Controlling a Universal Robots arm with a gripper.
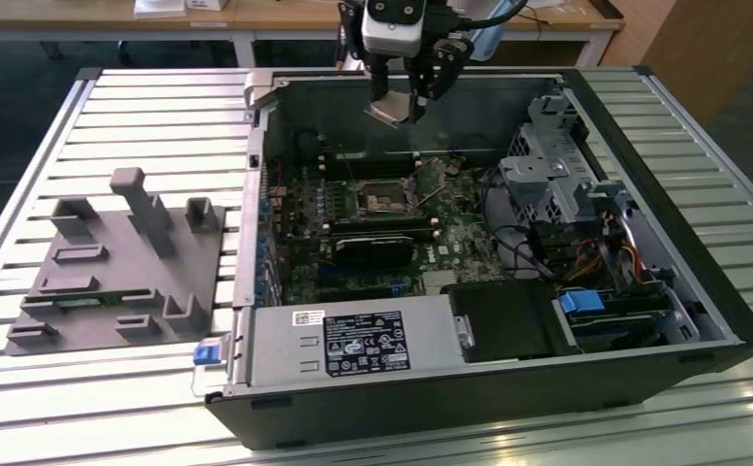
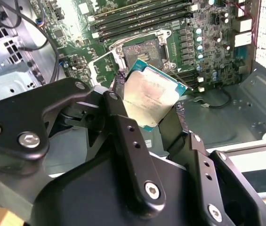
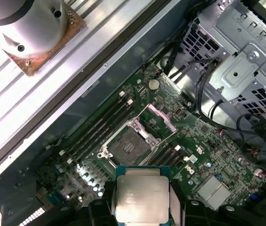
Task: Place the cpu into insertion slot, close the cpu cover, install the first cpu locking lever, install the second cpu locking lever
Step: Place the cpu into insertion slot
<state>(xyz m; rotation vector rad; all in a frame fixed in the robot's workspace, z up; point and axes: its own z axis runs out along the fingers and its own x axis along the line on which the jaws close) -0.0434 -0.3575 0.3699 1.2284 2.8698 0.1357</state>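
i see my gripper (image 1: 403,103) with fingers clamped on the cpu (image 1: 388,114) above the open computer case (image 1: 687,291); in the exterior view the insertion slot (image 1: 379,199) lies at six o'clock from it, cpu cover (image 3: 160,116) raised.

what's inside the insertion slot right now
Nothing: the insertion slot lies bare, the cpu cover swung open beside it. The cpu is clamped in the gripper above the board, hiding one slot edge in the second wrist view.

Nothing here can be read as words or numbers. A black label (image 1: 364,343) and a small white sticker (image 1: 307,316) sit on the grey power supply (image 1: 277,348) — their print is illegible. Faint markings cross the metal top of the cpu (image 2: 152,96) — none legible.
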